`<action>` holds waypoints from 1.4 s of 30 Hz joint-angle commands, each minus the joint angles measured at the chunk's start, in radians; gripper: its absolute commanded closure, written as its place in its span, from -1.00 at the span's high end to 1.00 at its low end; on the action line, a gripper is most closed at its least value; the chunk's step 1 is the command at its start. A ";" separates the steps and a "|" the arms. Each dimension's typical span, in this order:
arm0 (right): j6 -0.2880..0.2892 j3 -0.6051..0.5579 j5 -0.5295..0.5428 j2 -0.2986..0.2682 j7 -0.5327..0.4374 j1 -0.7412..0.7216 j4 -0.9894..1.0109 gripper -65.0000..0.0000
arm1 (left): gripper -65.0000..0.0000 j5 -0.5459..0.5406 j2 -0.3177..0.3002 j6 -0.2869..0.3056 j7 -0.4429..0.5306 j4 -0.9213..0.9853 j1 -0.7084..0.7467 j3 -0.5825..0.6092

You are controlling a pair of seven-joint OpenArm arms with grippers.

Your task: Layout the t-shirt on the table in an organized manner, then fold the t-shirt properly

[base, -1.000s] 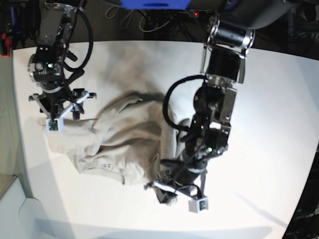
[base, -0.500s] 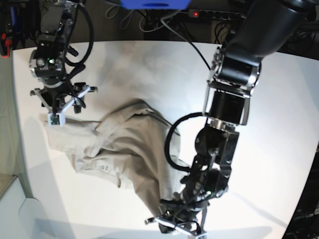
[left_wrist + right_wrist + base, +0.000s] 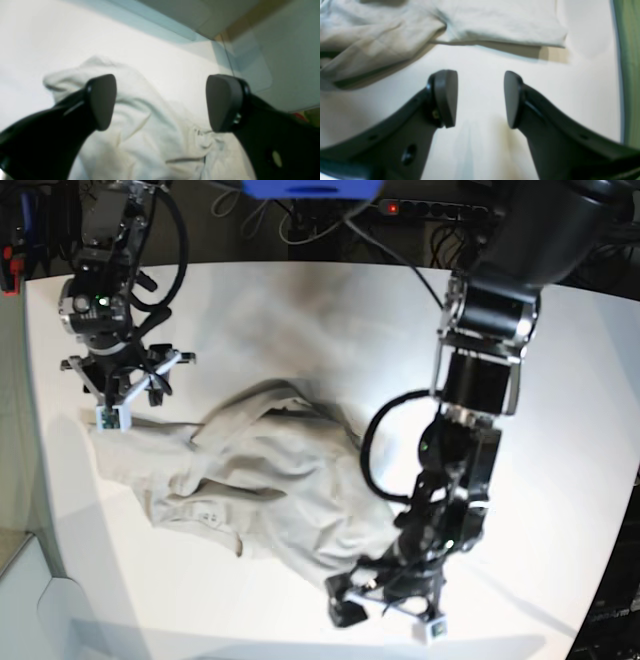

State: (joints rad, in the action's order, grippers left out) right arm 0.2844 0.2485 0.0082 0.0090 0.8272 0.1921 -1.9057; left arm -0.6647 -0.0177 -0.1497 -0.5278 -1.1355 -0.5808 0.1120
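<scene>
Base view: the t-shirt point(image 3: 255, 485) lies crumpled in the middle of the white tabletop point(image 3: 300, 310), bunched into folds, one flatter part reaching toward the edge on the view's left, another corner drawn toward the near edge. My left tool point(image 3: 385, 605) hangs at that near corner, well above the tabletop, right at the cloth's edge. My right tool point(image 3: 125, 390) sits at the far left, well above the bare tabletop beside the flat part of the shirt.

Left wrist view now: my left tool point(image 3: 160, 102) has its two dark pads spread wide apart, and nothing sits between them. The t-shirt point(image 3: 140, 130) lies rumpled below, in loose ridges, and the bare tabletop point(image 3: 50, 37) runs off beyond it. No grip on the fabric here.

Right wrist view: my right tool point(image 3: 481, 98) is parted too, a clear gap between the pads, and only white tabletop point(image 3: 480, 75) shows through that gap. The t-shirt point(image 3: 495, 22) lies just ahead of the tips, its hem running straight across, not touched by either pad. Empty on this side as well.
</scene>
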 commanded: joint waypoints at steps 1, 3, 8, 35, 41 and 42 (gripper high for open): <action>0.020 0.001 0.005 -0.004 -0.021 -0.006 -0.018 -0.06 | 0.56 -0.039 -0.009 0.009 0.019 -0.050 -0.006 -0.021; 0.020 0.001 0.005 -0.004 -0.021 -0.001 -0.018 -0.06 | 0.39 -0.083 -0.038 0.009 0.013 -0.108 0.058 -0.047; 0.022 -0.045 0.005 -0.007 -0.022 -0.001 -0.018 -0.06 | -0.04 -0.166 -0.129 0.008 0.010 -0.255 0.230 -0.091; 0.020 -0.674 -0.001 -0.093 0.073 -0.397 0.297 0.19 | -0.16 -0.180 -0.310 0.009 0.008 -0.618 0.919 -0.418; 0.020 -0.677 -0.001 -0.042 0.004 -0.397 0.387 0.19 | -0.16 -0.180 -0.304 0.009 0.008 -0.657 0.962 -0.438; 0.020 -0.677 -0.001 -0.036 -0.010 -0.397 0.403 0.19 | -0.16 -0.180 -0.304 0.009 0.008 -0.661 0.964 -0.438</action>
State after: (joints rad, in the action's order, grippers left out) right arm 0.2848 -0.4313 0.0044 -0.0334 0.8352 -0.1844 -1.4876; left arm -0.8322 -0.3103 -0.1490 -0.5407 -1.7767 0.3847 -0.3187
